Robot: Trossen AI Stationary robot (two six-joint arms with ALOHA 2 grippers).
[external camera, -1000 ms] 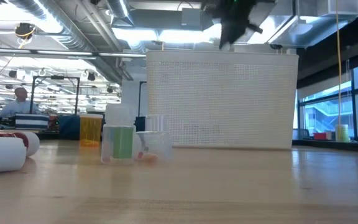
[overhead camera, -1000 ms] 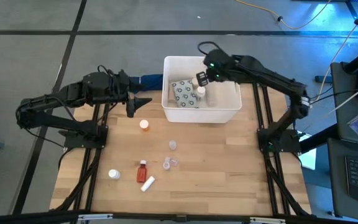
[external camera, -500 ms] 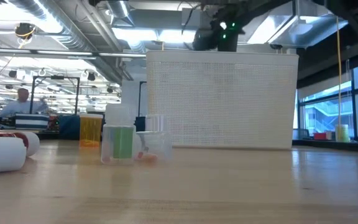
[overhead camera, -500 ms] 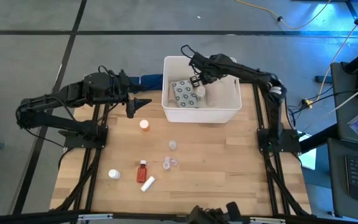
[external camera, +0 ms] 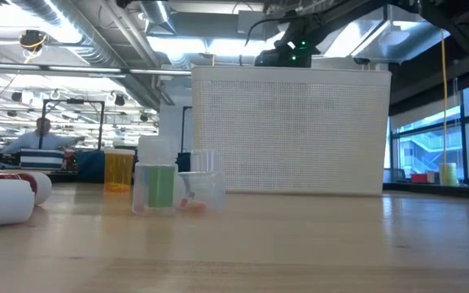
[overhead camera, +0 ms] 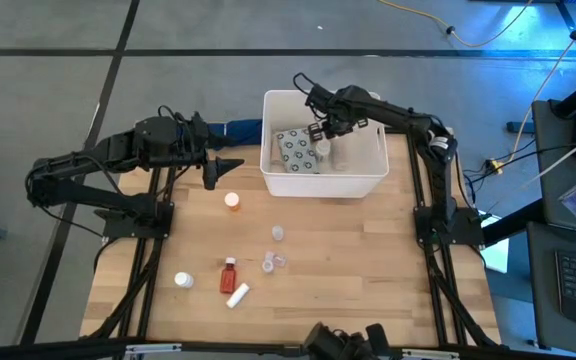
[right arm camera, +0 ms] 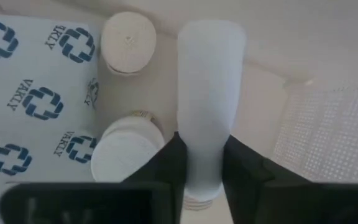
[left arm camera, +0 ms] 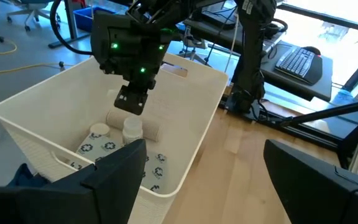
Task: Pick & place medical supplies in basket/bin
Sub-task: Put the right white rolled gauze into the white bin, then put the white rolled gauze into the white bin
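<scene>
Wooden table (overhead camera: 348, 260) below: my right gripper (right arm camera: 201, 165) hangs inside the white tub (overhead camera: 368, 182), clamped on a white tube (right arm camera: 207, 93) (only my wrist shows that); left gripper (overhead camera: 230, 165) apart, waiting beside.

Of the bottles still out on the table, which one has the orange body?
The orange-bodied bottle, standing alone nearest the left gripper and the tub. The red bottle, white tube and white-capped bottle sit together farther from the tub.
</scene>
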